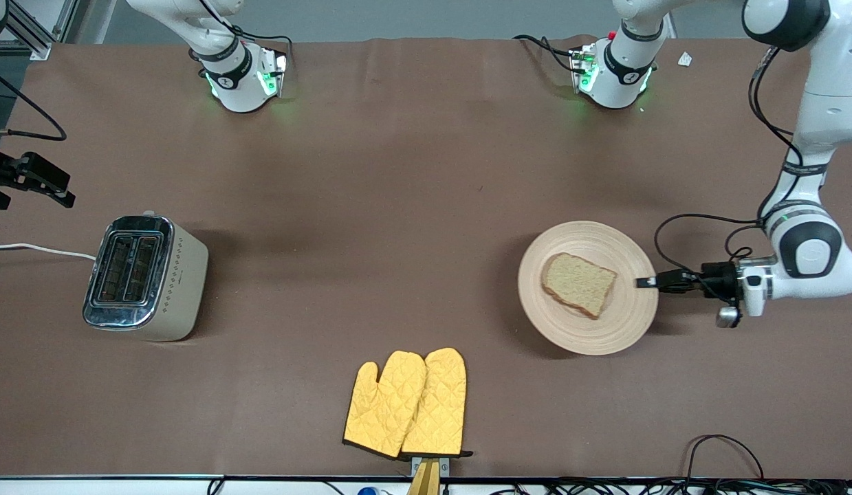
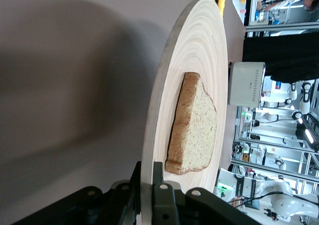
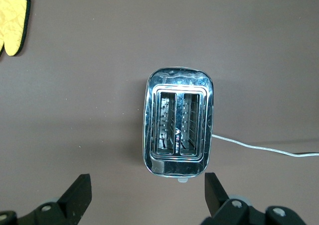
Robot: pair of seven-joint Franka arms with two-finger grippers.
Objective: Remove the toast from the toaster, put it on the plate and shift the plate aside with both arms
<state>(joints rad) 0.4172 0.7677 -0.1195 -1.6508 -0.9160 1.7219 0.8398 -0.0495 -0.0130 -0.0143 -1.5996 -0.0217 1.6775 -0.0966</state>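
Note:
The round beige wooden plate [image 1: 593,240] is held up in the air over the left arm's end of the table with the toast [image 1: 578,284] on it. My left gripper [image 1: 647,281] reaches in level with the table and is shut on the plate's rim, one finger over and one under. In the left wrist view the rim [image 2: 194,41] runs between my fingers [image 2: 167,195] and the toast [image 2: 194,125] lies just past them. My right gripper [image 1: 37,189] hovers open and empty over the table beside the toaster [image 1: 145,277]; its wrist view shows the toaster [image 3: 178,123] ahead of the gripper [image 3: 148,192].
Two yellow quilted oven mitts [image 1: 408,402] lie at the table's edge nearest the front camera, midway between toaster and plate. The toaster's white cord [image 1: 34,249] trails off toward the right arm's end. Its two slots look empty.

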